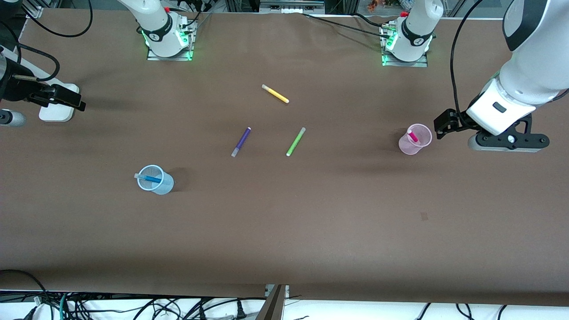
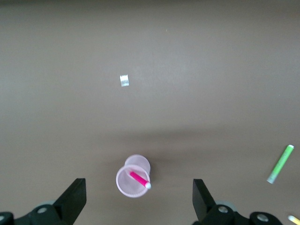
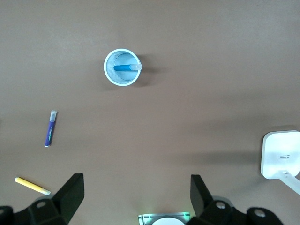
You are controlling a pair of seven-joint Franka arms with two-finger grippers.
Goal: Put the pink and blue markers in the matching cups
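Observation:
The pale pink cup (image 1: 415, 139) stands upright toward the left arm's end of the table, with the pink marker (image 1: 413, 136) leaning inside it. Both also show in the left wrist view, cup (image 2: 127, 185) and marker (image 2: 138, 178). The pale blue cup (image 1: 154, 179) stands toward the right arm's end and holds the blue marker (image 1: 149, 178); the right wrist view shows cup (image 3: 116, 77) and marker (image 3: 125, 67). My left gripper (image 1: 441, 126) (image 2: 138, 199) is open and empty, up beside the pink cup. My right gripper (image 1: 79, 105) (image 3: 136, 194) is open and empty at the right arm's end.
A purple pen (image 1: 241, 142), a lime-green pen (image 1: 295, 142) and a yellow pen (image 1: 275, 94) lie mid-table between the cups. A white block (image 1: 54, 112) sits under my right gripper. A small tape mark (image 1: 424, 216) lies nearer the front camera than the pink cup.

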